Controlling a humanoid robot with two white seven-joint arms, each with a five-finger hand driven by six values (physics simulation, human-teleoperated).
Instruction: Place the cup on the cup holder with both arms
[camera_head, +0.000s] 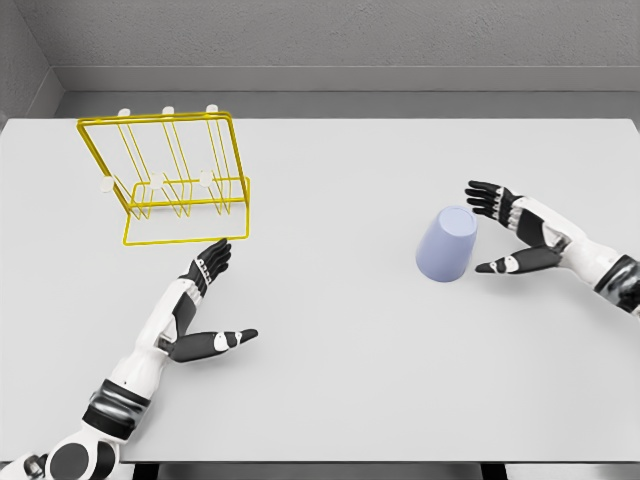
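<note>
We read no writing anywhere. The lavender cup (446, 244) stands upside down on the table (350, 380), just left of our spread, empty right hand (512, 232); left hand (205, 305) likewise spread near the yellow cup holder (170, 180).

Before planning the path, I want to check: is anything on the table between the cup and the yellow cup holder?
Nothing visible. The lavender cup stands upside down beside the open right hand. Only bare table lies between it and the cup holder; the left hand lies nearer the robot.
</note>
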